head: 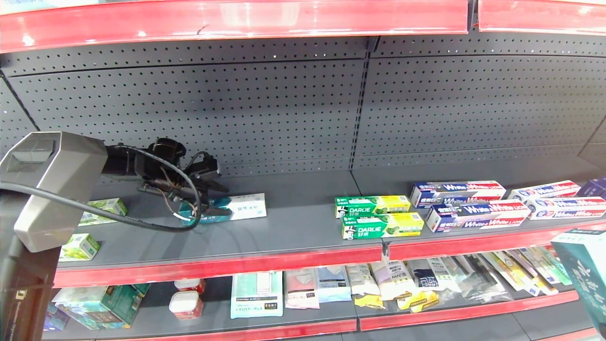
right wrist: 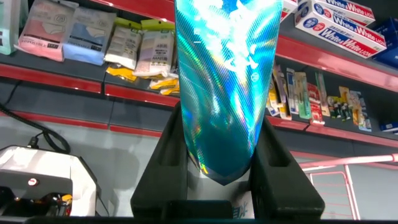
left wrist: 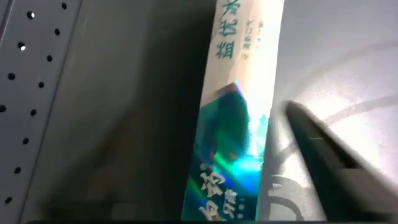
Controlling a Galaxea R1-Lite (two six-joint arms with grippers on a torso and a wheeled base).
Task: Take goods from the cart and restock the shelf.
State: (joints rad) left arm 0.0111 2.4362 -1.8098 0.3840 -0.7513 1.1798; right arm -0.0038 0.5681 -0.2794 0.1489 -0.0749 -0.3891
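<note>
Seen from the head camera, the left gripper (head: 221, 200) sits out over the grey shelf (head: 293, 227). Its jaws are spread to either side of the left end of a white-and-teal box (head: 244, 206), which lies flat on the board. Green-and-yellow boxes (head: 378, 217) and white-and-blue boxes (head: 468, 208) lie further right, well apart from it. At the lower right corner a shimmering teal box (head: 582, 270) stands in front of the shelves. The left wrist camera looks along the flat box, with one dark finger (left wrist: 329, 162) just beside its long edge (touching or not, I can't tell). In the right wrist camera the right gripper (right wrist: 221, 134) pinches the shimmering box between both fingers, with packets (right wrist: 93, 34) on a lower shelf behind.
</note>
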